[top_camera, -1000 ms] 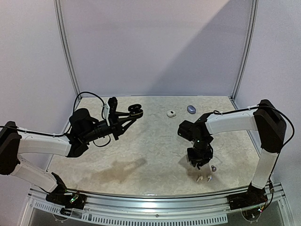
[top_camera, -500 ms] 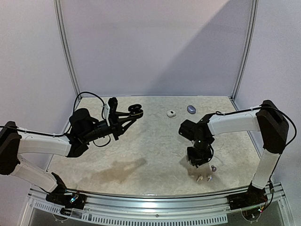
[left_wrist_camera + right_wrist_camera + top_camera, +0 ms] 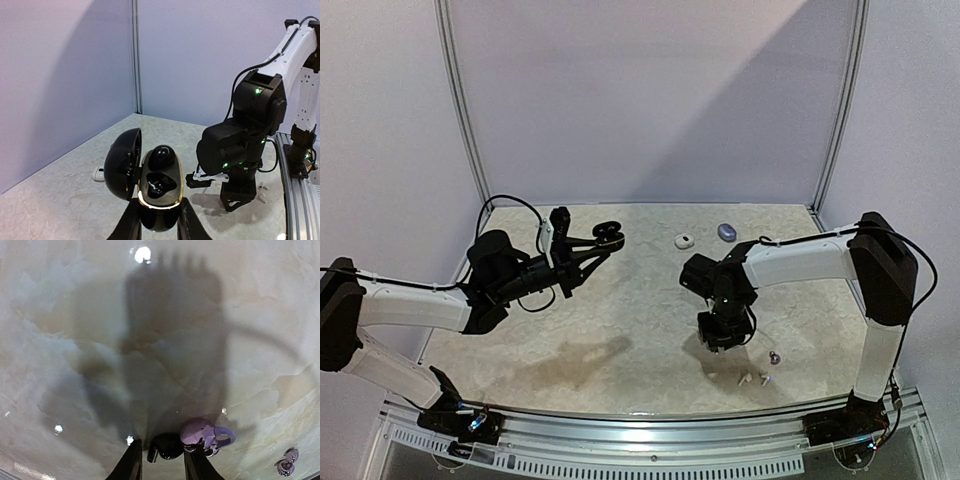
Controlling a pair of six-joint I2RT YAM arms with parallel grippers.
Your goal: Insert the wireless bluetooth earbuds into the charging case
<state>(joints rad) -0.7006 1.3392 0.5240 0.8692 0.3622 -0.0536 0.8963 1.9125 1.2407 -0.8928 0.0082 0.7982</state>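
We see the left gripper [image 3: 159,222] clamped on the lower half of the black charging case [image 3: 160,192], holding it up off the table [image 3: 640,330] well to the left of the right gripper [image 3: 162,456]; the lid [image 3: 121,170] of that case stands swung open to one side; a seated black earbud [image 3: 161,156] fills one socket, and the empty socket [image 3: 158,185] beside it shows only its glossy hollow; the right gripper hangs low over the table with its fingers pointing down, part open around a loose black earbud [image 3: 166,446] that sits between the fingertips; a purplish earbud [image 3: 199,432] shows right against one finger of the right gripper, touching the black one; a second purplish earbud [image 3: 286,466] lies on the table just to the right of the right gripper; two white stemmed earbuds [image 3: 742,381] lie side by side just nearer to the arm bases than the right gripper; a small white case [image 3: 685,240] and a purplish case [image 3: 726,231] rest closed on the table well beyond the right gripper, near the far wall
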